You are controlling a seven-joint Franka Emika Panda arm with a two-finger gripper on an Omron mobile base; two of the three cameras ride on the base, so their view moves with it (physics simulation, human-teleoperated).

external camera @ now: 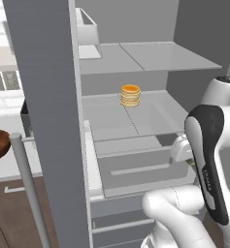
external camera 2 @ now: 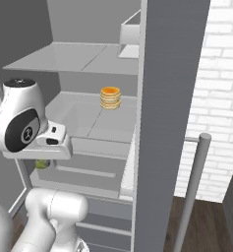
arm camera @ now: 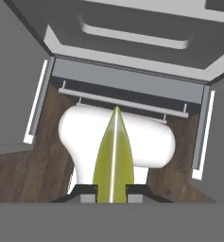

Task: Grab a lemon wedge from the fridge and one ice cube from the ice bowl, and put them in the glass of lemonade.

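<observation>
Hand view gives you the clearest read: the gripper [arm camera: 111, 193] pinches the lemon wedge [arm camera: 113, 163] between its two dark fingertips [arm camera: 86, 193], the yellow-green slice standing edge-on and pointing away from the camera. Beyond it you see the fridge [arm camera: 132, 78] drawer fronts and dark wood floor. From the left base view, both upper doors stand open, and a stack of pancakes [external camera: 130, 95] sits on a middle shelf [external camera: 111, 118], well apart from the arm.
</observation>
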